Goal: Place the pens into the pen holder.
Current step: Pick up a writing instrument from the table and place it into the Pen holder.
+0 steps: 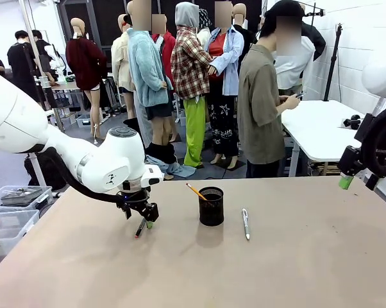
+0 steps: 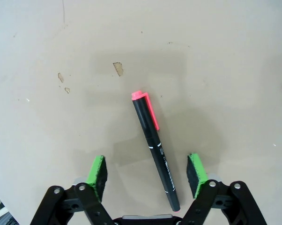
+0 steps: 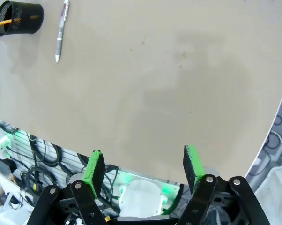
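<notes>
Brown tabletop point(image 1: 295, 269), busy room behind: the left gripper point(image 2: 147, 165) straddles the black pen point(image 2: 152, 140), jaws spread, seemingly not touching it; the right gripper point(image 3: 143, 164) hangs spread too. With the pen holder point(image 1: 211, 206) mid-table and the black pen lying slanted, closing may twist it loose.

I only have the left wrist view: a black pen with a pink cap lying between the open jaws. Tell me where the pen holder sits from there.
Observer: The pen holder stands upright on the table, to the robot's right of your black pen.
Operator: Report what is already in it.
Observer: A yellow pencil sticks out over its rim, leaning toward the robot's left.
Operator: List whatever else lies loose.
Observer: One silver pen lies flat on the table, to the right of the holder and apart from it.
</notes>
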Controlling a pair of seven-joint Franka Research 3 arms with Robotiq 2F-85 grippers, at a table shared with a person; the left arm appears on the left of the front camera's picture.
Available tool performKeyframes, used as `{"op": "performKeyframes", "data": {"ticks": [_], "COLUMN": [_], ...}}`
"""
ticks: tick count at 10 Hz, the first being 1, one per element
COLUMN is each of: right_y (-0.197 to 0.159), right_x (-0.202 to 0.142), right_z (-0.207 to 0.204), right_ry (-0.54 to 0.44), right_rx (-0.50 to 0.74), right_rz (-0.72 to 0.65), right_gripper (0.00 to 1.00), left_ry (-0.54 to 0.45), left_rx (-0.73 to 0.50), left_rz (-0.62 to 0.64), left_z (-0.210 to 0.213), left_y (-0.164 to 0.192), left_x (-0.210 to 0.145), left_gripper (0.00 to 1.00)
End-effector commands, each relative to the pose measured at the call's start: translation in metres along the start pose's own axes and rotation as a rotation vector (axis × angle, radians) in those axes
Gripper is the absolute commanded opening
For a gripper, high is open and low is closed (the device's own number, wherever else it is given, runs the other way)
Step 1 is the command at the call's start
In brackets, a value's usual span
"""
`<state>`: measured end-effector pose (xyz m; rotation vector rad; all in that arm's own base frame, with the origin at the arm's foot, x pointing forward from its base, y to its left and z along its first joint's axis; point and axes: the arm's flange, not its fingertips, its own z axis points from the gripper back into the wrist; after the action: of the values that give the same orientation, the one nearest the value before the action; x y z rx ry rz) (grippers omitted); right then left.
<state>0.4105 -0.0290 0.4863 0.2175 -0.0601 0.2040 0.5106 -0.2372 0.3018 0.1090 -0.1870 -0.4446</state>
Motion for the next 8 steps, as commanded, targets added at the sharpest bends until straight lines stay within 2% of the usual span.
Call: {"op": "performKeyframes", "data": {"ticks": [1,3,4,8], "right_y": [-0.0020,-0.0020,-0.0020,-0.0020], "right_x": [-0.0031,-0.0031,-0.0031,-0.0031], "right_z": [-0.0040,-0.0040,-0.0040,-0.0040], "right_ry": [-0.007,-0.007,-0.007,-0.007], "right_rx": [-0.030,-0.030,-0.030,-0.030], "right_rz": [0.011,0.011,0.011,0.011], "right_gripper": [0.83,0.83,0.83,0.83], "left_ry": [0.007,0.012,0.016,0.016], "left_rx": [-0.001,-0.022,-0.034,-0.051], "left_rz": [0.010,0.018,0.026,0.039], "left_z": [0.0010,-0.0006,-0.0020,-0.0067], "left_y": [-0.0024,0.0000,0.0021,0.0053], "left_x": [0.0013,0.0008,0.0001,-0.0011], "left_gripper": [0.53,0.13,0.00,0.00]}}
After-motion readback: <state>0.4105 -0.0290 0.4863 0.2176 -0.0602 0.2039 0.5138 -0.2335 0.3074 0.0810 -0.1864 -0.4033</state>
